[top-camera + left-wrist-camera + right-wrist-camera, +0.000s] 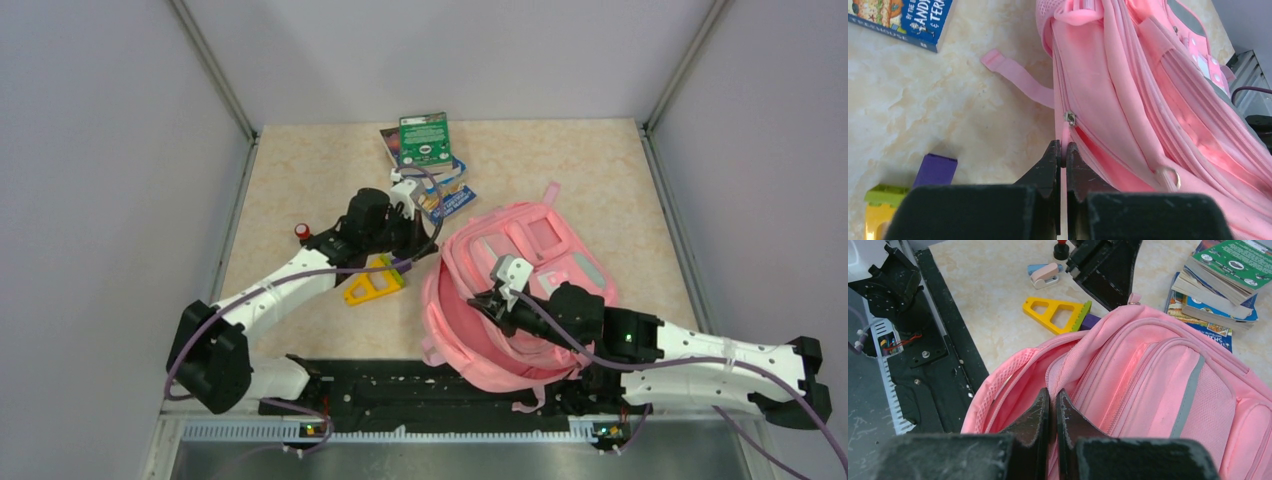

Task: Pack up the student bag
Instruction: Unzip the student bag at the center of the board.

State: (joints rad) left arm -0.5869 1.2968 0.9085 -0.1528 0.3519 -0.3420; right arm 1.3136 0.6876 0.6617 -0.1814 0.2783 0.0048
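Observation:
The student bag (530, 270) is a pink backpack lying right of the table's middle, its main compartment gaping open toward the near edge. My left gripper (432, 248) is at the bag's left side. In the left wrist view the left gripper (1062, 152) is shut on the pink pull tab just below the metal zipper slider (1069, 118). My right gripper (478, 300) is at the opening. In the right wrist view the right gripper (1052, 399) is shut on the pink fabric edge of the bag (1158, 380) beside the open compartment.
A stack of books (425, 150) lies behind the bag, also in the right wrist view (1223, 285). A yellow set square (372, 285) with a purple block (935, 170) lies left of the bag. A small red-topped item (302, 231) and a pink stapler-like item (1044, 274) lie farther left.

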